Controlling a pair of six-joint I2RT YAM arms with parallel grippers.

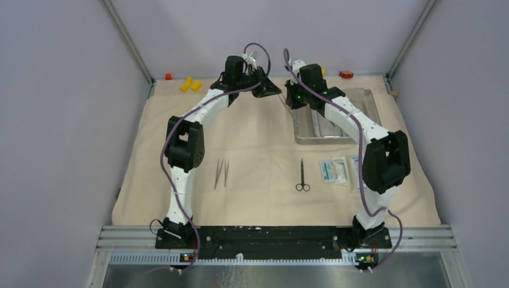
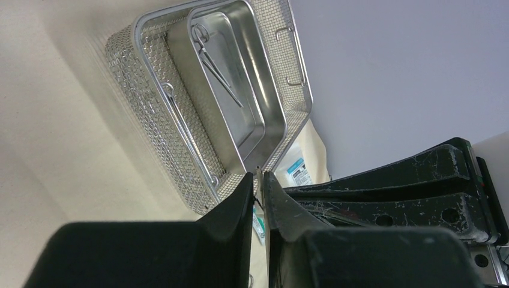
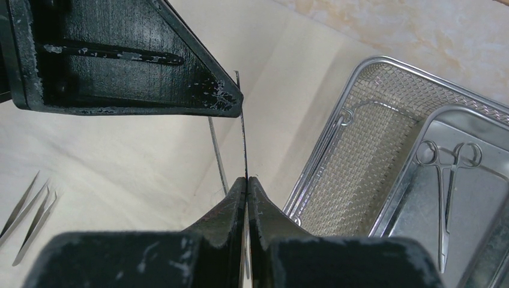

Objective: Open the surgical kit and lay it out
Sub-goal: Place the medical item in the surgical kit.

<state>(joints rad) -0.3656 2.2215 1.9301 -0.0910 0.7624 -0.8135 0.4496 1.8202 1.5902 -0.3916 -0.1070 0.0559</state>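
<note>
One thin steel instrument point(image 3: 243, 138) sat pinched in the right claw point(image 3: 246, 179); the hold of the barely spread left claw point(image 2: 258, 179) was unclear; releasing early could drop it.

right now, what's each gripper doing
left gripper: nearly closed around the thin metal tool, grip cannot be told
right gripper: closed on that tool

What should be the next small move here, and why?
Probably close the left pincer fully before anything else. The right pincer is shut on a thin tool, held in the air above the cloth. The left fingers flank that tool's other end closely, but a firm grip does not show. Once it is firm, the right could let go.
</note>
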